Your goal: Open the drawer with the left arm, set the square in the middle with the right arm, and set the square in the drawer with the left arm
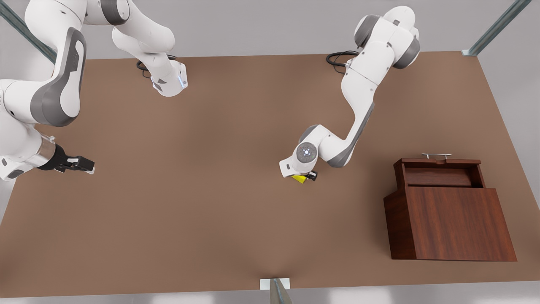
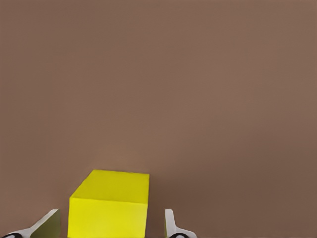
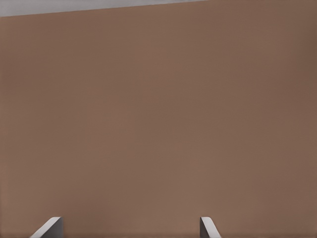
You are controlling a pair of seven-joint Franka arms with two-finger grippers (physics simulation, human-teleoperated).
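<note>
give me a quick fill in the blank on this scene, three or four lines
1. The cube between the left gripper's fingers is ____ in colour.
2. The drawer of the cabinet is ____.
3. The right gripper, waiting at the front view's left, has its fingers ____.
4. The drawer's handle is ____ in colour.

Missing words: yellow; open; open; silver

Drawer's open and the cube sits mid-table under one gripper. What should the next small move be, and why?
Probably close the left gripper on the square: its fingers straddle the cube with gaps on both sides, and the drawer is already open. The right gripper waits, open.
</note>
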